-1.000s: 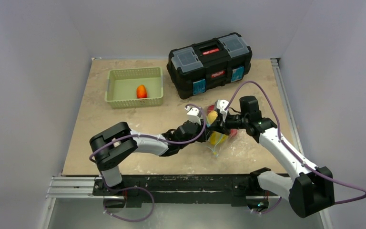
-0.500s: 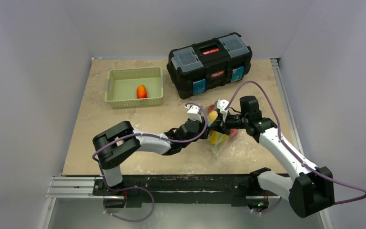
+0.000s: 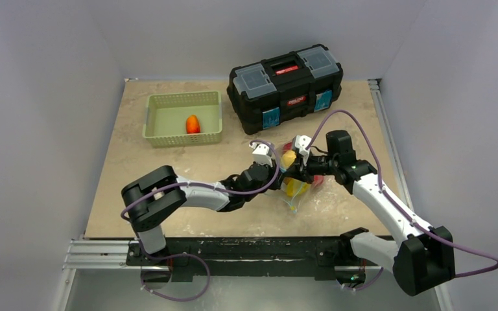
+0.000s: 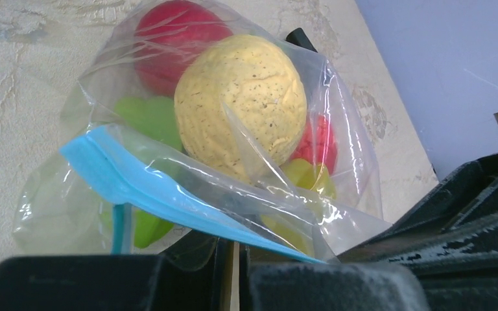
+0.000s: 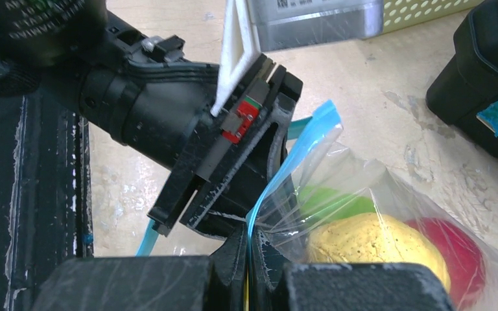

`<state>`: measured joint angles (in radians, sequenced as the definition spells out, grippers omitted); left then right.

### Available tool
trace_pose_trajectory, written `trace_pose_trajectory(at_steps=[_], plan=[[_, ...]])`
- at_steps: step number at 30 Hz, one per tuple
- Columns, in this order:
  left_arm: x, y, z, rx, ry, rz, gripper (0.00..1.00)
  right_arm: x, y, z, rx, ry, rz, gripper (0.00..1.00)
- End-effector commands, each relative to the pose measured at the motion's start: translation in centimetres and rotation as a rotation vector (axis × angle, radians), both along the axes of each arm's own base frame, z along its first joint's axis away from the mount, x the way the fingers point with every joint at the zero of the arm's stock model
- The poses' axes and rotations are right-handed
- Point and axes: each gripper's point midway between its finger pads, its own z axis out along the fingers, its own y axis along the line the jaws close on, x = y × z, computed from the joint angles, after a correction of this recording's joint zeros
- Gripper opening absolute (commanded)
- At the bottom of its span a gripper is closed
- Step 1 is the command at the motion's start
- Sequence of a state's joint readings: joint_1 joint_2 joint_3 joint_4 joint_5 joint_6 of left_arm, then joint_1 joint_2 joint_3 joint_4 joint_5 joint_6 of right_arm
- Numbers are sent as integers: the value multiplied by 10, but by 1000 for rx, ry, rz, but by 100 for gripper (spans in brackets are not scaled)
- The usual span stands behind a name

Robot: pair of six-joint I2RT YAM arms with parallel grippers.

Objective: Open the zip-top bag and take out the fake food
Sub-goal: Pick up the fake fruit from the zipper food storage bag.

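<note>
The zip-top bag point(image 3: 296, 186) hangs crumpled between my two grippers, right of the table's middle. Its teal-blue zip strip point(image 4: 168, 194) runs slantwise just above my left gripper point(image 4: 233, 275), whose jaws are shut with a clear flap of the bag's lip between them. My right gripper point(image 5: 251, 259) is shut on the other side of the zip strip point(image 5: 285, 168). Fake food shows through the plastic: a yellow ball point(image 4: 240, 107), a red piece point(image 4: 168, 32) and green pieces point(image 4: 146, 116). From above, the left gripper point(image 3: 280, 170) and right gripper point(image 3: 300, 170) meet almost tip to tip.
A green basket point(image 3: 162, 134) at the back left holds one orange piece point(image 3: 192, 124). A black toolbox point(image 3: 285, 84) stands close behind the bag. The table's right edge rail point(image 3: 382, 129) runs beside the right arm.
The left gripper's jaws have closed on the bag's lip. Both arms and the bag have hardly moved.
</note>
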<state>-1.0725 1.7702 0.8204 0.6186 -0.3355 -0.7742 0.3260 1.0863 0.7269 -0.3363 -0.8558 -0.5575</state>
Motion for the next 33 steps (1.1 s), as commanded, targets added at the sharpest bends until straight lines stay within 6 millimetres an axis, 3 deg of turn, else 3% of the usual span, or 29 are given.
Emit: trace_pose_trajectory(at_steps=[1, 10, 33], plan=[[-5, 3, 32, -66, -28, -19, 0, 4, 3, 15, 25, -42, 12, 0], [-28, 16, 28, -64, 16, -60, 0, 5, 2, 16, 23, -46, 8, 0], [-60, 62, 52, 19, -14, -112, 0, 6, 1, 15, 20, -46, 5, 0]])
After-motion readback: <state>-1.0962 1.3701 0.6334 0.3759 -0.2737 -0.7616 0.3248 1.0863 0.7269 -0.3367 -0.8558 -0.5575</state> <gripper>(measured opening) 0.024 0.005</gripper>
